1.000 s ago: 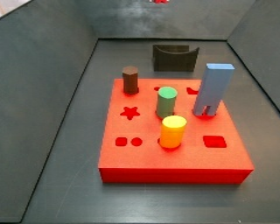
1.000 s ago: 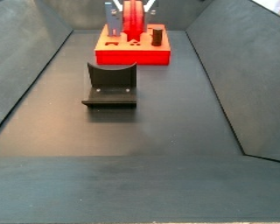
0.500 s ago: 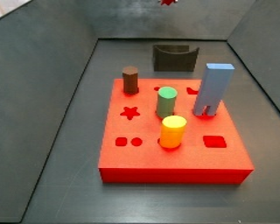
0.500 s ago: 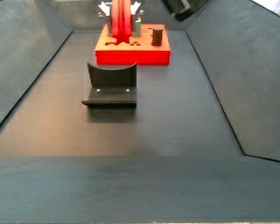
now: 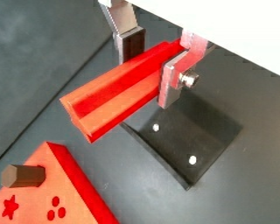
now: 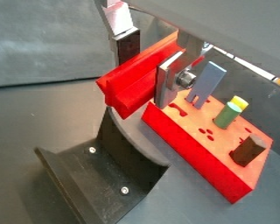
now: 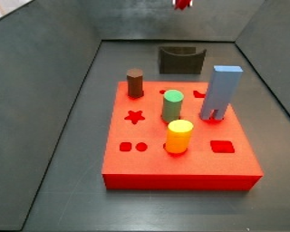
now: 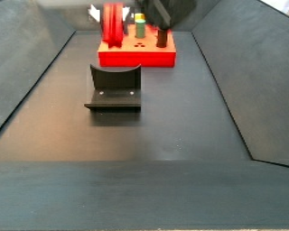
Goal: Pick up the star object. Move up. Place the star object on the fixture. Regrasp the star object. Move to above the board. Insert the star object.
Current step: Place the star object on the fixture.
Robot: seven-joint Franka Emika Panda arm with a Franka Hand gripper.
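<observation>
My gripper [image 5: 150,66] is shut on the star object [image 5: 113,92], a bright red ribbed peg that sticks out sideways from the fingers in both wrist views [image 6: 136,80]. It hangs high in the air. Directly below it lies the fixture [image 6: 95,166], dark and notched, with nothing on it [image 8: 113,87]. The board [image 7: 184,168] is a thick red slab with a star cut-out [image 7: 135,116] near its left side. In a side view only the peg's tip [image 7: 181,4] shows at the top edge. In a side view the star object [image 8: 112,24] hangs upright in front of the board.
On the board stand a brown peg [image 7: 135,83], a green peg [image 7: 173,104], a yellow-and-orange cylinder [image 7: 179,136] and a tall blue-grey block [image 7: 221,91]. Sloping dark walls close in the floor on both sides.
The gripper has shifted sideways with the star object still held: the peg's tip moved right in one side view and left in the other, and the dark wrist came into view.
</observation>
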